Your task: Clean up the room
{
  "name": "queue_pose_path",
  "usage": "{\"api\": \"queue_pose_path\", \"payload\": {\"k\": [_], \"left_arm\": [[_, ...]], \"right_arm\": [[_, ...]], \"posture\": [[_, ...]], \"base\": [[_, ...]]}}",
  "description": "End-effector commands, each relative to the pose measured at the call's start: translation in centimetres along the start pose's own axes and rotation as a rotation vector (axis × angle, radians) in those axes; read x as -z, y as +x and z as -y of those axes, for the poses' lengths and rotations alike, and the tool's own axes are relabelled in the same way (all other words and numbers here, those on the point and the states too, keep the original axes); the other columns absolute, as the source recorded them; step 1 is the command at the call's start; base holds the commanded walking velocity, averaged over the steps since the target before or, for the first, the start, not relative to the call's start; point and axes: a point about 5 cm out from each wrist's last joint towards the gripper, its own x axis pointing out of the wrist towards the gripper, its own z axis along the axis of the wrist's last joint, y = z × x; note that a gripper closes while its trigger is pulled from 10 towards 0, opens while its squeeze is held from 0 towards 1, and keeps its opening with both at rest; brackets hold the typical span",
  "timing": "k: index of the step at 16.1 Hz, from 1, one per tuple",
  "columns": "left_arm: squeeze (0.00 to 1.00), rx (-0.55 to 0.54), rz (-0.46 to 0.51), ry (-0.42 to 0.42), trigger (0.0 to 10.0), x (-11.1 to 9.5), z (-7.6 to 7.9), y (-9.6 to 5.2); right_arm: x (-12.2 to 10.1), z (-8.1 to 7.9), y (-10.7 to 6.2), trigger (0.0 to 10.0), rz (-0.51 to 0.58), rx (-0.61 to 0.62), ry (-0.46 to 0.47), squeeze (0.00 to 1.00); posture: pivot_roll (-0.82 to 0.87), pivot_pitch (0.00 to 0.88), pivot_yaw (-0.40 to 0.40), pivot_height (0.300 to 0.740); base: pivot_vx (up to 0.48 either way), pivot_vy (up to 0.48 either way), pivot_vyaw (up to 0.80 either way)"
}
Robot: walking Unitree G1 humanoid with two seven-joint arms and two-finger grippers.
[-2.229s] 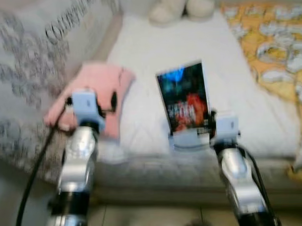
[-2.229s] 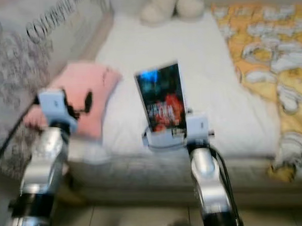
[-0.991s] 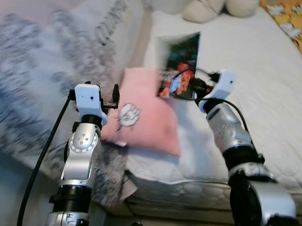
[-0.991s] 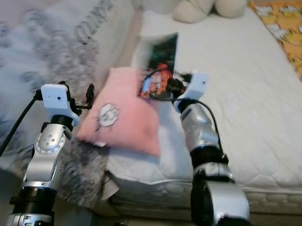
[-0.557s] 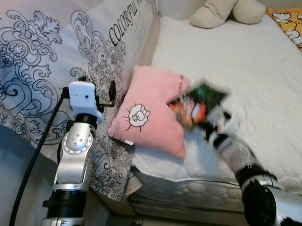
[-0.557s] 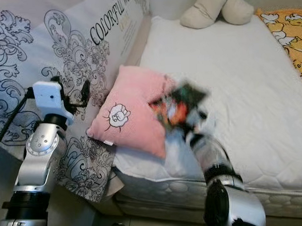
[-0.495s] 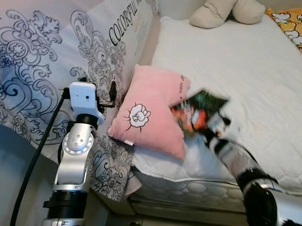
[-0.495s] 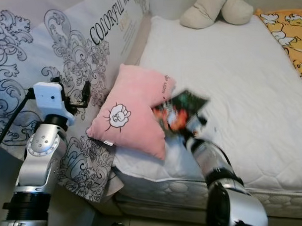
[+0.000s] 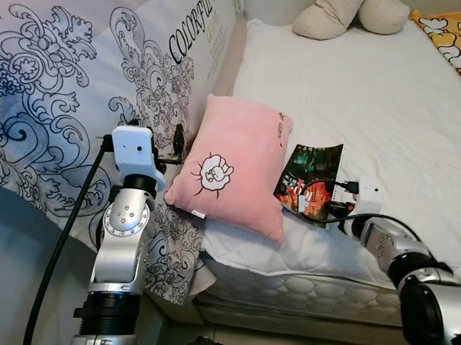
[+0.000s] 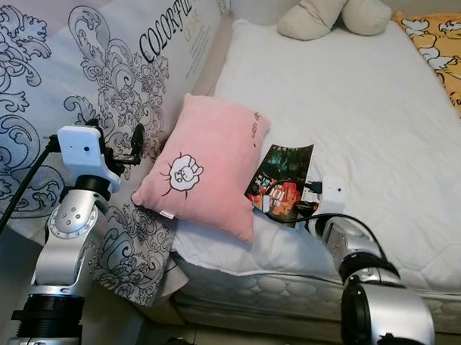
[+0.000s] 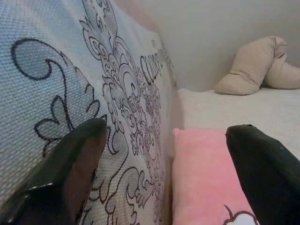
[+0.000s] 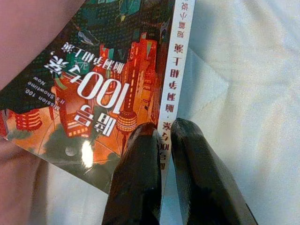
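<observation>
Right hand is down low at the bed's near edge, fingers clamped together on the spine edge of a book with a dark, red-lit cover. The book rests tilted on the white mattress, its far side touching the pink pillow that lies near the bed's left edge against the patterned quilt. So the book is on the bed but not released; this looks like the put-down step of the tidy-up, right at its end.

Left hand hangs beside the quilt with its fingers spread wide apart and nothing between them, the pillow just ahead.

Next call, by my reading: the right hand parts its fingers and backs off along the spine without dragging the cover, or the book may slide toward the mattress edge. A plush toy sits well apart at the far end.
</observation>
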Motion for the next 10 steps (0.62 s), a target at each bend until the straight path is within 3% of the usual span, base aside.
{"api": "queue_pose_path", "payload": {"k": [1, 2, 3, 10], "left_arm": [[0.00, -0.005, -0.003, 0.001, 10.0, -0.1, 0.0, -0.1], [0.00, -0.004, -0.005, -0.001, 10.0, -0.1, 0.1, -0.1], [0.00, -0.002, -0.007, -0.006, 10.0, 0.0, 0.3, 0.0], [0.00, 0.011, -0.008, -0.030, 10.0, -0.1, 1.1, 0.4]], "right_arm": [[-0.8, -0.4, 0.2, 0.0, -0.012, -0.029, -0.074, 0.00], [-1.1, -0.2, 0.1, 0.0, -0.022, -0.023, -0.115, 0.00], [-1.5, -0.1, 0.1, 0.0, -0.039, -0.009, -0.215, 0.00], [-4.3, -0.3, 0.2, 0.0, -0.028, 0.044, -0.441, 0.00]], "posture": [[0.00, 0.000, 0.071, 0.723], [0.00, 0.000, 0.071, 0.723], [-0.01, 0.000, 0.073, 0.723], [-0.01, 0.000, 0.066, 0.723]], "base": [[0.000, 0.000, 0.00], [0.000, 0.000, 0.00], [0.000, 0.000, 0.00], [0.000, 0.000, 0.00]]}}
